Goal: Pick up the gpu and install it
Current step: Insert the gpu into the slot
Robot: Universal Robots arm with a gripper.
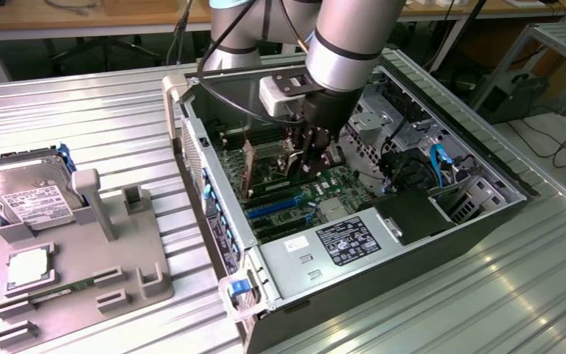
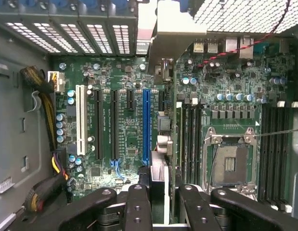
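Inside the open computer case (image 1: 480, 214), which lies on its side on the ribbed metal table (image 1: 86, 118) so that the motherboard (image 2: 124, 72) faces up, the gripper (image 1: 308, 164) reaches down from the arm with the gpu (image 1: 248, 171) clamped between its fingers (image 2: 138, 207). These are drawn in narrow around the card's upper edge, gripping it by the body. The card is held on edge, presumably because its connector edge must meet a slot from straight above. In the wrist view it shows edge-on, a slim strip running away from the fingers, its silver bracket (image 2: 163, 33) at the far end by the case's slotted rear wall (image 2: 67, 29). Its long axis lies parallel to the expansion slots, and it sits just beside the long blue slot (image 2: 146, 125), between that slot and the RAM sockets (image 2: 189, 134). Whether its lower edge already touches the board I cannot tell. On the exterior view's left, well apart, a grey fixture (image 1: 86, 273) carries a hard drive (image 1: 23, 193).
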